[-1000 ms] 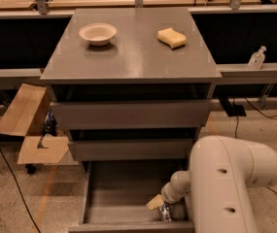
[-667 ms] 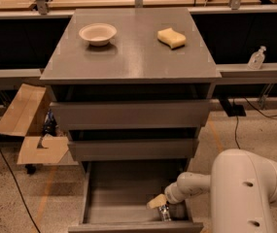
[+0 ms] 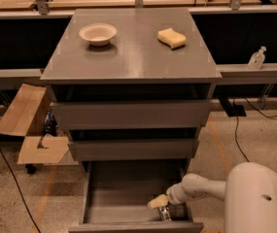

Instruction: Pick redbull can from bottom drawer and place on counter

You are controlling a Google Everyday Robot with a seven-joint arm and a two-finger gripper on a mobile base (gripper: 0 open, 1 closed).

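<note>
- Below the front edge of the counter (image 3: 128, 57), the bottom drawer (image 3: 128, 225) stands pulled out, its inside open to view from above.
- The gripper (image 3: 160, 205) is down inside this drawer, in the part that lies under the counter's front right corner, close to the drawer's front wall.
- The white arm (image 3: 201, 188) reaches the gripper from the right, over the drawer's right side wall.
- The can (image 3: 165, 212) shows as a small shiny silver object right at the gripper's tip, low in the drawer against the front wall.
- Gripper state: it cannot be told whether it is open, closed, or gripping the can.
- Whether the can rests on the drawer floor or is lifted cannot be told.
- The two wider drawers, upper (image 3: 130, 114) and middle (image 3: 133, 148), sit above the bottom drawer, each only slightly forward of the counter's front edge.
- On the counter, a white bowl (image 3: 98, 33) stands near the rear left corner.
- A yellow sponge (image 3: 171, 38) lies near the rear right corner, well apart from the bowl.
- A cardboard box (image 3: 26, 125) with open flaps sits on the floor beyond the counter's left edge.
- A clear bottle (image 3: 256, 58) stands on a ledge beyond the right edge.
</note>
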